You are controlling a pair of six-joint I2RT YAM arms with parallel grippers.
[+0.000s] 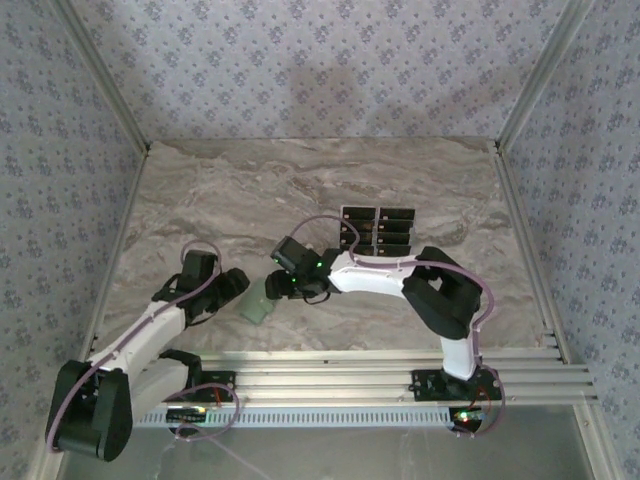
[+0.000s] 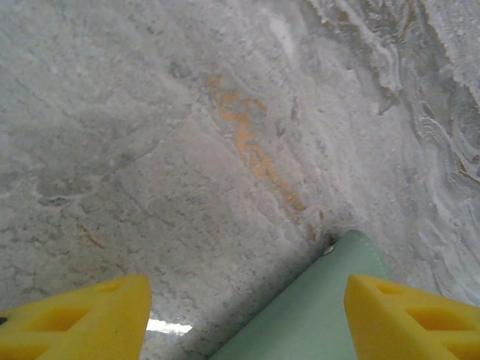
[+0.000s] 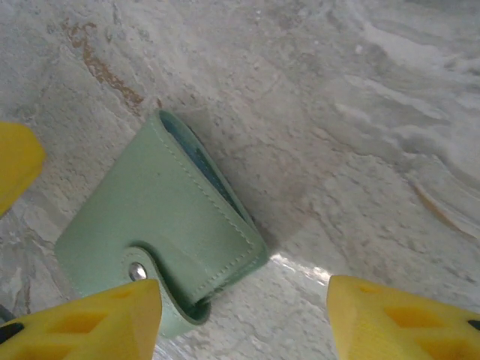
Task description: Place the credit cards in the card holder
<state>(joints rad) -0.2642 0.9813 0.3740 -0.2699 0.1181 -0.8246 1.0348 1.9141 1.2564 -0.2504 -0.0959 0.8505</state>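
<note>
Top external view shows the marble counter [image 1: 200,200] with both arms reaching toward its near middle, where the card holder [image 1: 257,302] lies flat. The credit cards [image 1: 378,230] sit in a tidy dark block beyond the card holder and to its right, well apart from it, none yet inside. The left hand [image 1: 232,287] hovers just left of the card holder and the right hand [image 1: 290,284] just right of it. Both have their fingers spread apart and grip nothing.

From the right wrist, the card holder is shut, its tab [image 3: 146,277] snapped down close to one of that hand's yellow fingers [image 3: 97,322]. Opening it looks like the step in hand. It should go best if one hand pins the soft body flat while the other nips only the tab's free end and peels it up off the snap. Unpinned, the pouch would likely just drag along.
</note>
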